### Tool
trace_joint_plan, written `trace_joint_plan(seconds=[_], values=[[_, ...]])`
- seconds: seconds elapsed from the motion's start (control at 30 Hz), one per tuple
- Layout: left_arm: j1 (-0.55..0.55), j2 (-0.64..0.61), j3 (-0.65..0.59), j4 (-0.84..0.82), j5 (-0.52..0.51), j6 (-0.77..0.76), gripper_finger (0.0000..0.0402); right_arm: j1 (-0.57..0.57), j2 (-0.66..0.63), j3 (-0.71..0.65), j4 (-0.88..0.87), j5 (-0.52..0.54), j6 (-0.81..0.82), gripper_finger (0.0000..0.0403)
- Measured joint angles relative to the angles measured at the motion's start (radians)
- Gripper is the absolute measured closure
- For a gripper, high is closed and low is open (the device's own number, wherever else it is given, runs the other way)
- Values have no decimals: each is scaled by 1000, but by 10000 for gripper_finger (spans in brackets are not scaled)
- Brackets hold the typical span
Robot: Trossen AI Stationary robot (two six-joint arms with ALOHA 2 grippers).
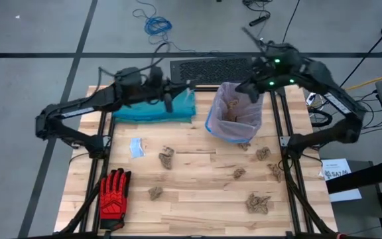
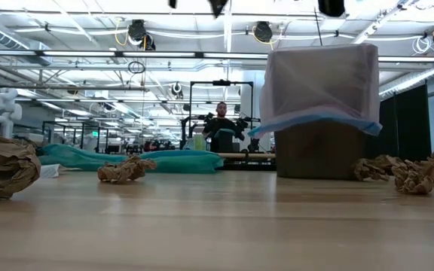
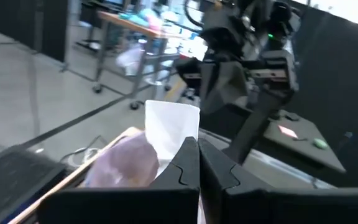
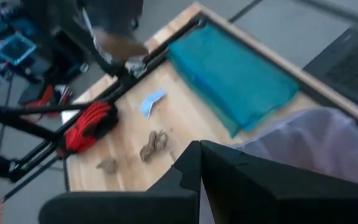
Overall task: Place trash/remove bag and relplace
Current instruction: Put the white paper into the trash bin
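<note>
Bin (image 1: 234,123) with a thin pale pink bag (image 1: 244,113) lining it stands on the far right part of the bench (image 1: 197,212), and a few brown paper wads (image 1: 231,105) lie inside it; from the low view the bag (image 2: 319,75) drapes over the rim and a blue edge shows beneath it. The right pincer (image 1: 254,85) hangs above the far right rim of the bin, its fingers pressed together and holding nothing, the bag's mouth showing just beyond them in the right wrist view (image 4: 316,143). The left pincer (image 1: 190,85) reaches from the left across the far edge of the bench, over the right end of a teal bag (image 1: 154,107) that lies flat to the left of the bin; its fingers (image 3: 188,165) are together too, with the pink bag and a white scrap showing beyond them, though whether they pinch either cannot be told. The rest of the trash is spread over the bench: one wad (image 1: 167,157) near the middle, one (image 1: 155,192) nearer and to the left, several (image 1: 258,202) on the right side close to the right arm's frame. A small pale blue and white scrap (image 1: 136,147) lies left of the middle wad. A red and black glove (image 1: 113,194) rests at the near left corner. Beyond the bench a person (image 2: 221,124) stands in the room.
</note>
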Motion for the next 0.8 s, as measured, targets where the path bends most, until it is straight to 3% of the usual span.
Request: trace_joint_plan(seconds=[0.37, 0.8], values=[[1, 379, 399, 2, 235, 27, 402, -1, -136, 0, 0, 102, 22, 403], [-12, 584, 444, 24, 307, 23, 396, -1, -154, 0, 0, 106, 18, 403]])
